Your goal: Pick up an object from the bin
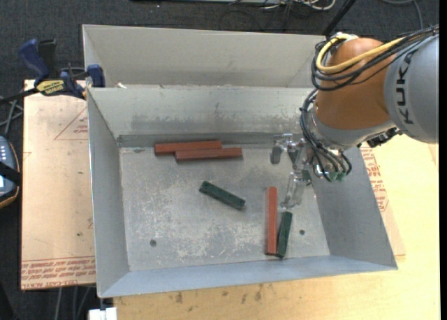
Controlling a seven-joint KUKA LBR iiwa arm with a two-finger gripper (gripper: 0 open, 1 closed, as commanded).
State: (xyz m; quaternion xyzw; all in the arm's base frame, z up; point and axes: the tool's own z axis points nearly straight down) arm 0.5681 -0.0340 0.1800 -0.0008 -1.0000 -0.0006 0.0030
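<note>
Approach step in hand: the gripper [290, 200], whose jaws' spread cannot be told, hangs above the far ends of the red bar [271, 222] and dark green bar [283, 235] lying side by side near-right in the bin [209, 109]; the next move calls for descent centred on one bar.

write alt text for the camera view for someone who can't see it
The arm's end effector hangs over the right of a grey metal bin, close to the far ends of a red bar and a dark green bar lying side by side. A lone dark green bar lies mid-bin, and a pair of red-brown bars lies along the back wall.
</note>
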